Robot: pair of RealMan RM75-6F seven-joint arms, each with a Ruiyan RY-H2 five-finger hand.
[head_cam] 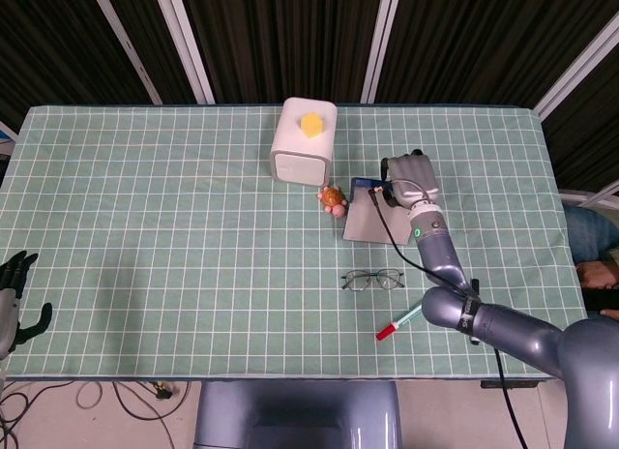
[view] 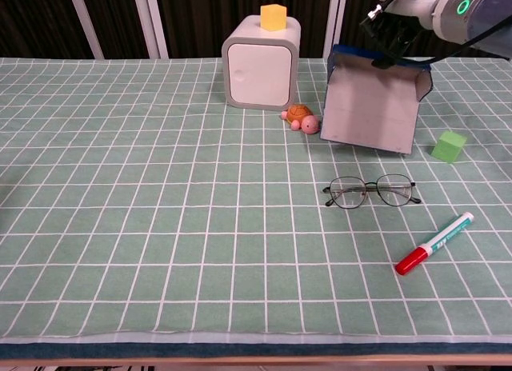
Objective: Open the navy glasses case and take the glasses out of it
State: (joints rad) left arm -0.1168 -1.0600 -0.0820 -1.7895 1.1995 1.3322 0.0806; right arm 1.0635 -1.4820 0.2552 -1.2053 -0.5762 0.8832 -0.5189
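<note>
No brand name, label or legible writing shows on anything here except the marker, which has a printed label. The right hand (view: 398, 23), grey and black with a dark cable trailing from it, grips the top edge of the navy glasses case (view: 370, 101) and holds it lifted and tilted, so its flat pale grey lining faces forward and only a thin navy rim shows along the top and side. The glasses (view: 371, 191), thin dark wire frames with clear rounded lenses, lie flat on the cloth below and in front of that hand, apart from the case. Near them, further toward the table's front edge, lies a marker (view: 434, 243) with a white barrel and red cap. A small green cube (view: 448, 146) sits just beside the case, on the hand's outer side. On the inner side, a little orange toy turtle (view: 299, 116) rests near the case's lower corner, next to a white rounded box (view: 258, 70) with a yellow block (view: 273, 17) on top. A green cloth (view: 128, 195) with a white grid covers the table. The left hand (head_cam: 14, 295) is black and hangs off the table's corner, far from everything, holding nothing with its fingers spread.
</note>
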